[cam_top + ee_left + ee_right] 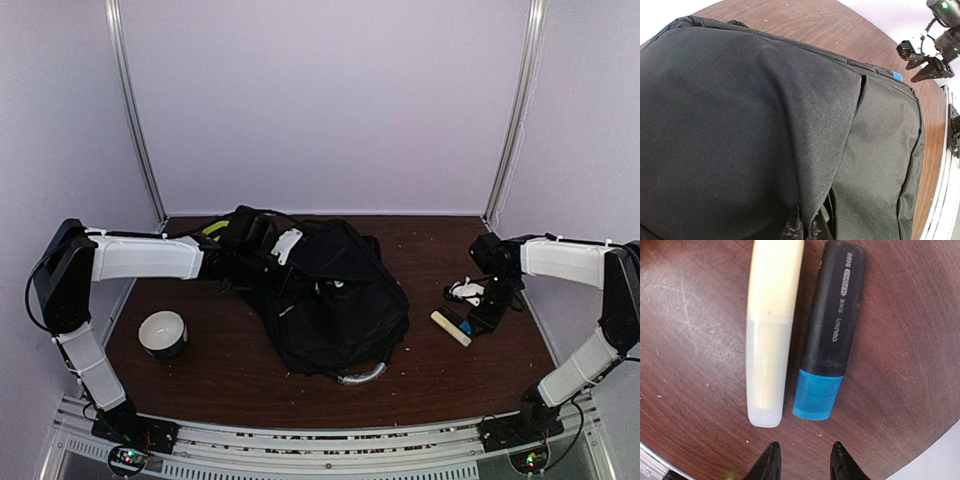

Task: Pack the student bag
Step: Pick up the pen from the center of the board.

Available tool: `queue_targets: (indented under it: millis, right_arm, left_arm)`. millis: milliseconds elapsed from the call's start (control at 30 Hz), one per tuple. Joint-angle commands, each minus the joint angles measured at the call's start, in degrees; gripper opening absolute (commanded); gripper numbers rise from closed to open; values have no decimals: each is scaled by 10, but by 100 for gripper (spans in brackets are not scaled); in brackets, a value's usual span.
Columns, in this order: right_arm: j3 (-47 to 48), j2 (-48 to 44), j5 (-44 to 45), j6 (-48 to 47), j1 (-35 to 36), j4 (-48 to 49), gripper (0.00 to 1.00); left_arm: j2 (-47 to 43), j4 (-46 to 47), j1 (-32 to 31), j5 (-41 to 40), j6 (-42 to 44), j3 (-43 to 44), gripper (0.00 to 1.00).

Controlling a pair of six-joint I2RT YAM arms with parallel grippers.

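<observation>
The student bag is a large black backpack lying crumpled mid-table, its grey handle toward the near edge. My left gripper is shut on a raised fold of the bag's fabric beside an open zipper; in the top view it sits at the bag's upper left. At the right, a pale yellow highlighter and a black highlighter with a blue cap lie side by side on the table. My right gripper hovers open just short of their cap ends, holding nothing; in the top view it is right of the highlighters.
A white and dark bowl stands on the table at the front left. A yellow-green item shows behind the left wrist. The wooden table ends at a metal rail along the near edge.
</observation>
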Motion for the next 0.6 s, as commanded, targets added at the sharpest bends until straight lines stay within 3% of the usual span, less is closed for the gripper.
queue_targets:
  millis: [0,567]
  right_arm:
    - [30,28,6,9,-7,5,38]
    - [85,140,1,24,-14,24,42]
  left_arm:
    - [-1,30,-4,9,5,23,0]
    - [0,30,-3,6,4,19,0]
